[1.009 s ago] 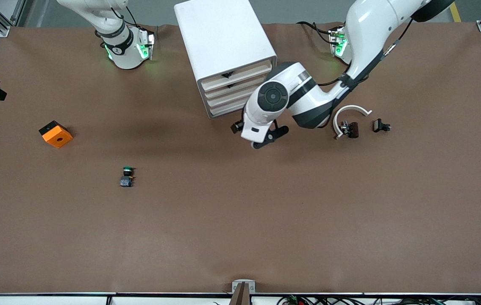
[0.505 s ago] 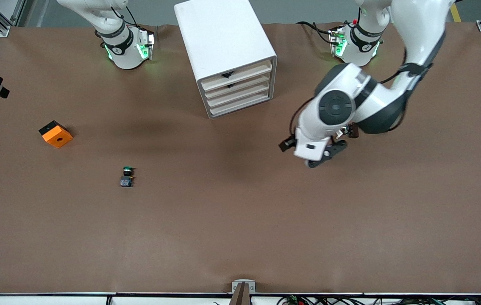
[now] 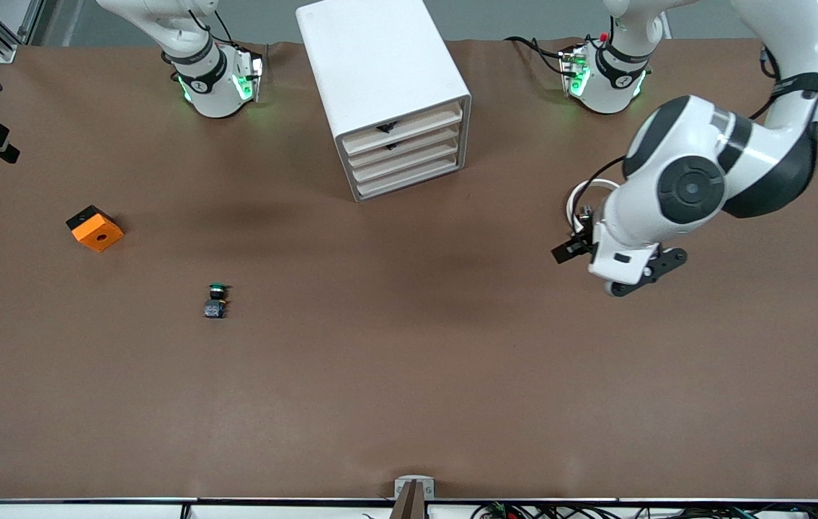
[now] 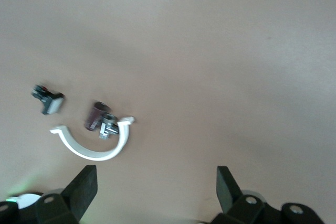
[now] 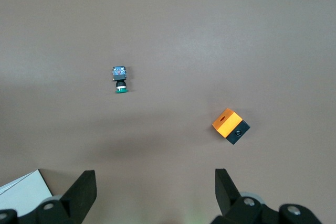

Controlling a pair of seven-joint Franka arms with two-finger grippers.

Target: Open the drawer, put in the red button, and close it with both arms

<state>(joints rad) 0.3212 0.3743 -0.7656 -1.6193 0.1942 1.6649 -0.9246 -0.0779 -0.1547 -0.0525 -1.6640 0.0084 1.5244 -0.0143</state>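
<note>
The red button [image 4: 47, 98] lies on the brown table [image 3: 409, 375] beside a white C-shaped ring [image 4: 94, 148]; it is a tiny dark piece with a pale body and a trace of red. In the front view my left arm hides it. My left gripper [image 3: 609, 265] [image 4: 157, 192] hangs open and empty over the table next to the ring [image 3: 581, 193]. The white drawer cabinet [image 3: 380, 72] stands at the robots' edge, all drawers [image 3: 405, 155] shut. My right gripper [image 5: 152, 192] is open and empty, high up, and at the left edge of the front view.
A green-capped button [image 3: 215, 299] [image 5: 121, 80] and an orange block [image 3: 94, 228] [image 5: 230, 126] lie toward the right arm's end. A maroon cylinder with a metal piece [image 4: 100, 119] lies inside the ring. A corner of the cabinet [image 5: 23, 187] shows in the right wrist view.
My left arm has swung from in front of the drawers toward the left arm's end of the table, and now covers the ring and the small parts. The right arm waits unmoved.
</note>
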